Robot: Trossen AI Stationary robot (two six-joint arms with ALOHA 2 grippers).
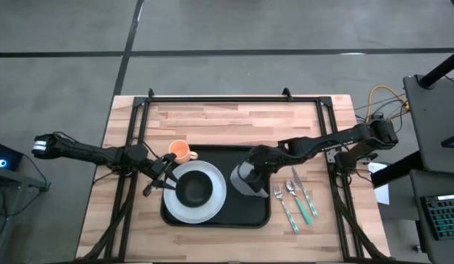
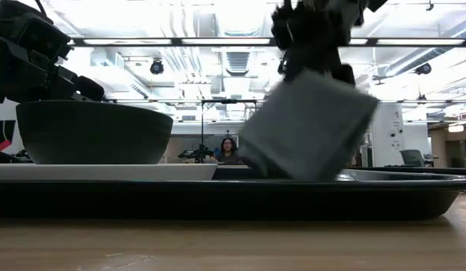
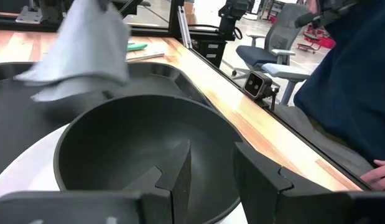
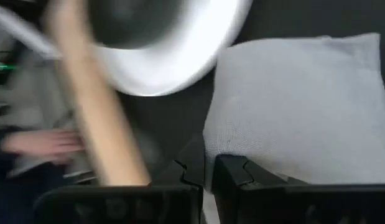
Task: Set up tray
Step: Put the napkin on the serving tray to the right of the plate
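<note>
Black tray (image 1: 252, 214) sits mid-desk (image 1: 234, 121), carrying a white plate (image 1: 212, 207) with a dark bowl (image 1: 194, 190) on it. Right claw (image 1: 250, 178) is clenched on a grey napkin (image 1: 246, 183), one corner touching the tray's right half. Left claw (image 1: 162, 174) is part open at the bowl's rim; orange mug (image 1: 180, 152) at the tray's far-left corner, cutlery (image 1: 294, 198) on the desk just right of the tray.

I see a dark bowl (image 1: 193, 191) on a white plate (image 1: 212, 202), just beside the left pincer. An orange mug (image 1: 180, 152) sits just beyond that pincer. A grey napkin (image 1: 246, 180) hangs from the right pincer, with a fork (image 1: 284, 206), spoon (image 1: 298, 199) and knife (image 1: 303, 192) on the wood beside it.
</note>
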